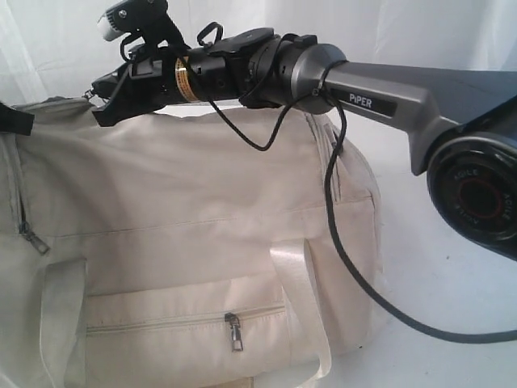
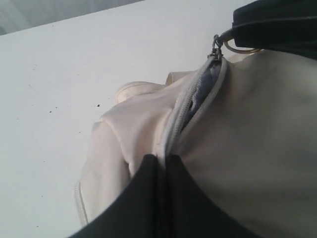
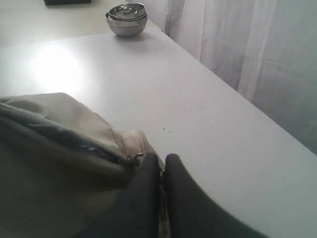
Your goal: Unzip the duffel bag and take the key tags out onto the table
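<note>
The cream duffel bag [image 1: 186, 210] lies on the white table [image 1: 452, 275] and fills most of the exterior view. My right gripper [image 1: 101, 101] reaches across its top to the far left and is shut on the top zipper's metal pull [image 2: 241, 49], beside the slider [image 3: 131, 159]. My left gripper [image 2: 161, 161] is shut on the bag's fabric at the zipper's end. It shows as a black tip [image 1: 12, 120] at the left edge. Between the two grippers the zipper gapes and grey lining [image 2: 205, 87] shows. The key tags are hidden.
Stacked metal bowls [image 3: 126, 20] stand at a far corner of the table, near a white curtain [image 3: 257, 54]. The bag's side carries two closed pocket zippers [image 1: 234, 331] [image 1: 32, 238] and webbing handles [image 1: 299, 283]. The right arm's black cable [image 1: 355, 267] hangs down over the bag's end.
</note>
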